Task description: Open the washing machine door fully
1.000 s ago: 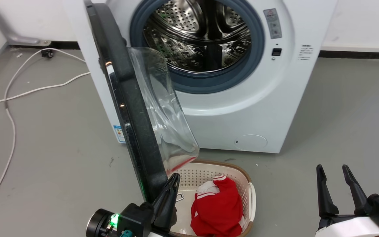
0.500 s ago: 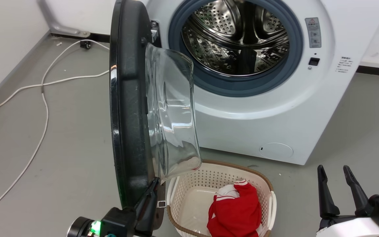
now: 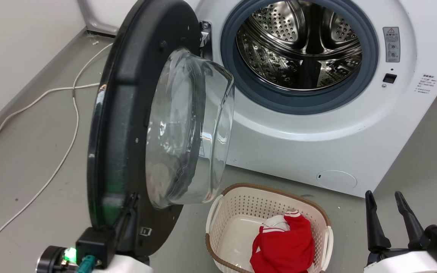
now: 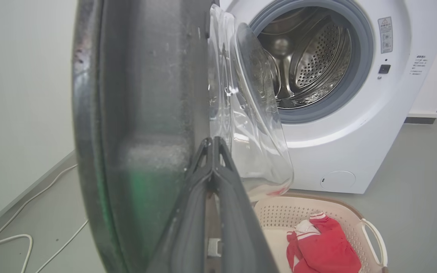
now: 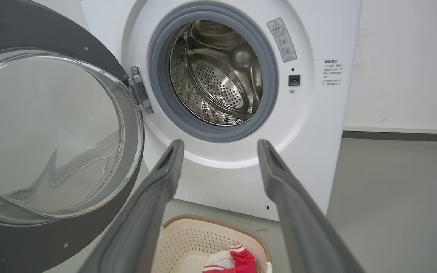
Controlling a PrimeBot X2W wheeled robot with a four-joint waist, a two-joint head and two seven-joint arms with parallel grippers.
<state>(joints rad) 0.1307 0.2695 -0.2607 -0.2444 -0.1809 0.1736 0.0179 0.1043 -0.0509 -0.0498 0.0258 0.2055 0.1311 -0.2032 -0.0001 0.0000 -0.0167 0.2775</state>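
Your left gripper (image 3: 133, 201), at the lower left of the head view, has its fingers closed tip to tip on nothing and pressed against the inner face of the door (image 3: 120, 113) near its lower rim. The right gripper (image 3: 383, 195) sits at the lower right, spread wide and empty. The door fills the left-centre, swung well out from the machine (image 3: 298, 140). You look mid-swing to me, so next push the rim further left and back until the hinge stops.
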